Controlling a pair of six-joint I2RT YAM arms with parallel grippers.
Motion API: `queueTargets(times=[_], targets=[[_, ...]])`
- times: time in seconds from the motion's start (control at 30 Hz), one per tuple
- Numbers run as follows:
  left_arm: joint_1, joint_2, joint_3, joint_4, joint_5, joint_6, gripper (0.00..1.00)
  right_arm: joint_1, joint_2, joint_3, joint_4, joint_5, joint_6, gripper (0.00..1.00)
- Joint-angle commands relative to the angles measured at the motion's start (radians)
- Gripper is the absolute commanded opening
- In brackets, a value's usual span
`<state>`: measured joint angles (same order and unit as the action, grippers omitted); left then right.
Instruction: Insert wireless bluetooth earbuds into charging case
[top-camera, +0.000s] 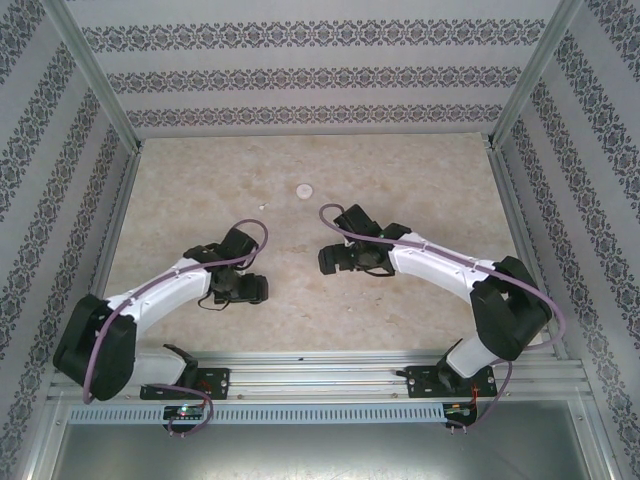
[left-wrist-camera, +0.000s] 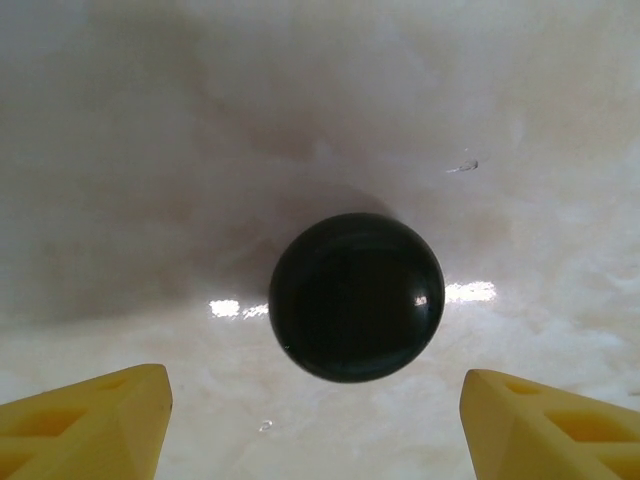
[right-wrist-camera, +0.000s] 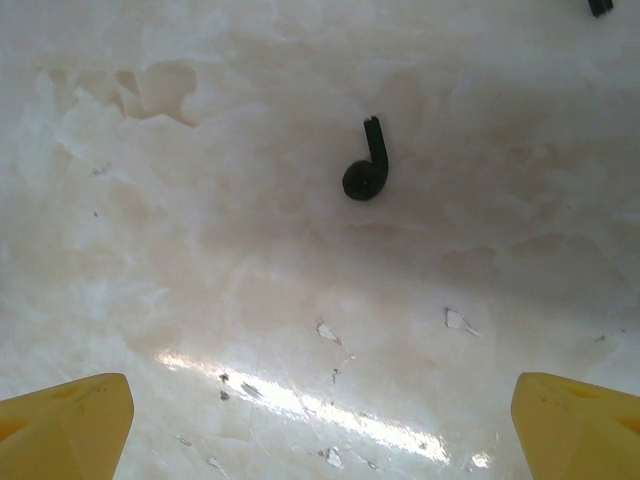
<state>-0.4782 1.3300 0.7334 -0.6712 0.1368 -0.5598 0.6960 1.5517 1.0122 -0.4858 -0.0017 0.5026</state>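
Note:
A glossy black round puck (left-wrist-camera: 356, 296), the closed charging case, lies on the marble table just ahead of my left gripper (left-wrist-camera: 315, 425). That gripper is open, its yellow fingers (left-wrist-camera: 95, 415) wide on either side and nothing between them. A tiny black stemmed earbud (right-wrist-camera: 366, 170) lies on the table well ahead of my right gripper (right-wrist-camera: 320, 430), which is open and holds nothing. A second small black piece (right-wrist-camera: 598, 6) is cut off at the top right edge of the right wrist view. From above, the left gripper (top-camera: 236, 289) and right gripper (top-camera: 342, 258) hang low over mid-table.
A small white round puck (top-camera: 303, 188) sits on the beige table (top-camera: 200, 190) beyond both grippers. Patterned walls and metal posts close in the table on three sides. The surface under the right gripper is chipped.

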Motion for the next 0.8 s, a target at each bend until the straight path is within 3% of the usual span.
queueTargets(times=[0.0, 0.43, 0.77], targets=[[-0.036, 0.045, 0.034, 0.036, -0.042, -0.033, 0.74, -0.01, -0.032, -0.022, -0.019, 0.006, 0.025, 0.97], [-0.051, 0.168, 0.056, 0.101, -0.065, -0.026, 0.71, -0.032, -0.037, -0.019, -0.036, -0.003, 0.027, 0.97], [-0.051, 0.2, 0.049, 0.104, -0.039, 0.006, 0.55, -0.061, -0.058, -0.02, -0.034, -0.039, 0.043, 0.97]])
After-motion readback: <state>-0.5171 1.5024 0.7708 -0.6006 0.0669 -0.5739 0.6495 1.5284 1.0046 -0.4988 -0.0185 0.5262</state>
